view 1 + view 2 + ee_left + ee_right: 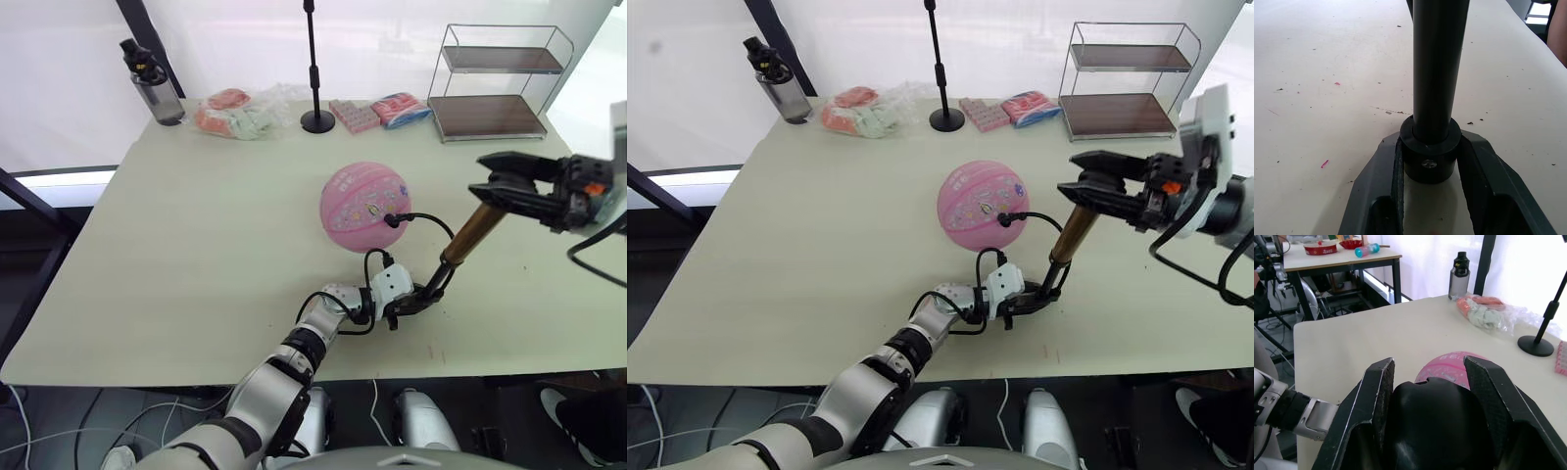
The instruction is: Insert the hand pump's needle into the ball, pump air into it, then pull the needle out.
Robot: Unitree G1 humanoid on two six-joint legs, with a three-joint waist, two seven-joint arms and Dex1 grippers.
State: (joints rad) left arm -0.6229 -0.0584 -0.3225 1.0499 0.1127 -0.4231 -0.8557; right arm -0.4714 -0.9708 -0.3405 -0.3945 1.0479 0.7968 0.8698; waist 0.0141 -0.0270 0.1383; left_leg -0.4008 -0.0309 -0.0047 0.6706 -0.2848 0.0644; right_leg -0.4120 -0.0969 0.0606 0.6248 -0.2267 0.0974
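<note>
At the centre of the frame I see the pink striped ball (365,207) on the pale table (176,255), the needle (392,220) entering it. My left gripper (409,305) clamps the gold-bronze hand pump (472,235) by its lower cap; my right gripper (492,182) is closed on the black handle at centre right.

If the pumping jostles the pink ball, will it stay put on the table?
Probably not. The ball is round and sits bare on the flat table with nothing bracing it, so it would likely roll. Only the thin hose plugged into its side tethers it, and that looks too floppy to hold it.
</note>
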